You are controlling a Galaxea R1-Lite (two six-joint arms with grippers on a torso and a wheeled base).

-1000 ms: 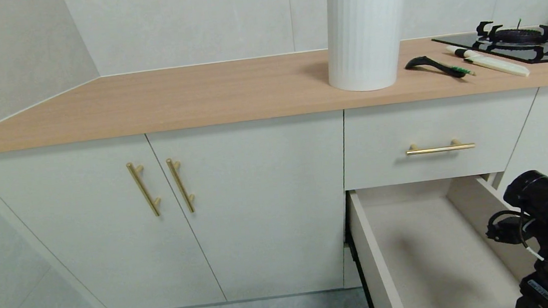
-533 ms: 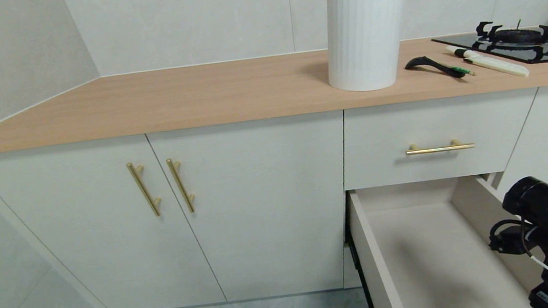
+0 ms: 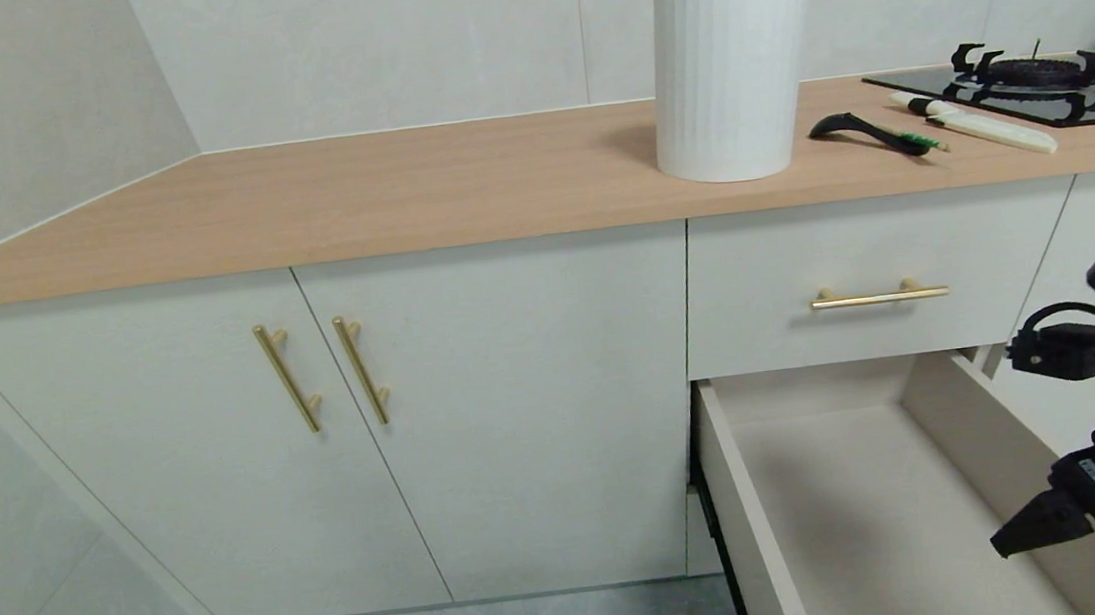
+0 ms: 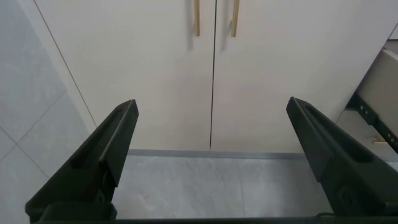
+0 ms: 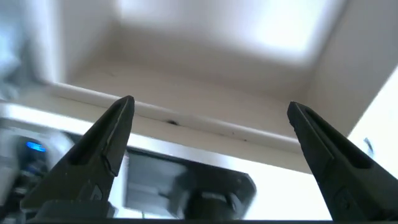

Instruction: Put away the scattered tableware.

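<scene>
Well below the ladle (image 3: 870, 133) and knife (image 3: 977, 127) at the countertop's (image 3: 396, 191) right end, the right gripper (image 5: 209, 109) hangs spread and empty over the drawer (image 3: 738, 510).

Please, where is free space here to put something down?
The countertop is bare from the wall corner to the white ribbed canister. The open drawer is empty inside. Crowded: from canister to stove lie the black spoon and the white knife.

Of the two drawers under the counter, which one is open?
The lower drawer: pulled out, its inside showing. The upper drawer, with the gold bar handle, is shut.
</scene>
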